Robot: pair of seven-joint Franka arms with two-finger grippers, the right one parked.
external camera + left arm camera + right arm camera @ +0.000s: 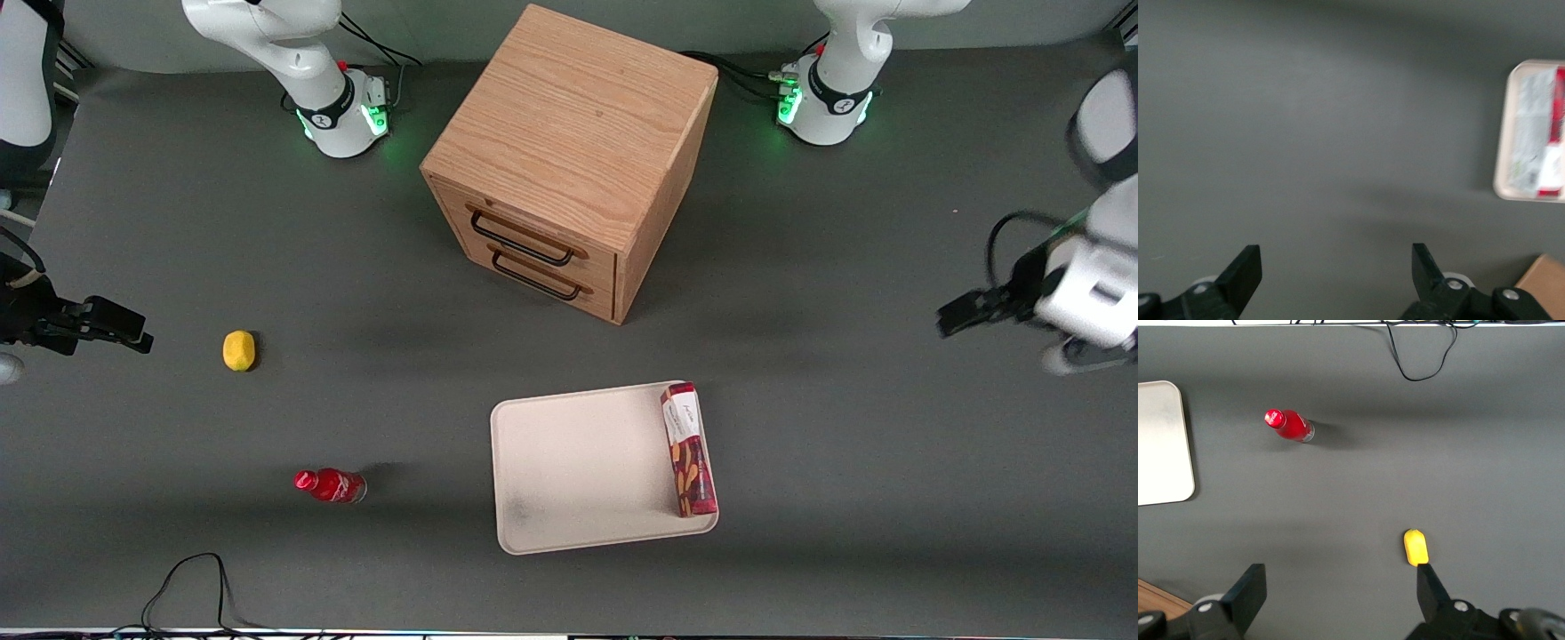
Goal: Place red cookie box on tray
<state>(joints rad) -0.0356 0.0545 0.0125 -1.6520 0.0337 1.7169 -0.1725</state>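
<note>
The red cookie box (689,449) lies flat on the beige-white tray (578,467), along the tray's edge toward the working arm's end of the table. It also shows in the left wrist view (1546,130) on the tray (1501,147). My left gripper (965,313) hangs open and empty well above the table, far out toward the working arm's end, apart from the tray. In the left wrist view its fingers (1245,267) stand wide apart over bare grey table with nothing between them.
A wooden two-drawer cabinet (569,160) stands farther from the front camera than the tray. A small red bottle (331,485) and a yellow object (238,349) lie toward the parked arm's end. A black cable (191,587) lies at the near table edge.
</note>
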